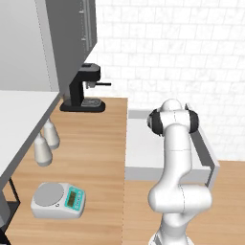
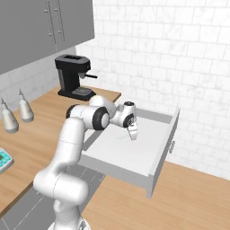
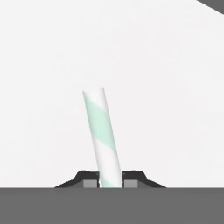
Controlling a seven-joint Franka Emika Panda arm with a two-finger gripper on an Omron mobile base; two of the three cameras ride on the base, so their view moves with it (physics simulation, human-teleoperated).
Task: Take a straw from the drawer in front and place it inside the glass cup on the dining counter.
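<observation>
Wall counter (image 1: 95, 143), wood top, runs along the left w/ grey cabinets above; the drawer (image 2: 155, 148) stands pulled wide open off its right end, shallow, light grey, plain pale floor, flat grey front at the near-right edge in the right base view. White arm reaches over the drawer's left side wall, wrist bent down, gripper (image 2: 133, 134) low over the floor near the drawer's middle. Rest of the floor toward the front panel and right wall looks bare, so open room on that side; the tiled wall sits close behind the back edge. On the counter: black coffee machine (image 1: 85, 90) at the back edge by the drawer, two small grey bottles (image 1: 47, 143) along the left edge under the cabinets, white kitchen scale (image 1: 59, 200) near the front edge, all well apart from the drawer. The straw (image 3: 102, 135): thin, straight, pale white w/ mint-green diagonal stripes, leaning slightly in the hand view, lower end caught between the two dark fingertips. Jaws clenched on the straw, one tip on each side. Whether the far end rests on the drawer floor: can't tell.
</observation>
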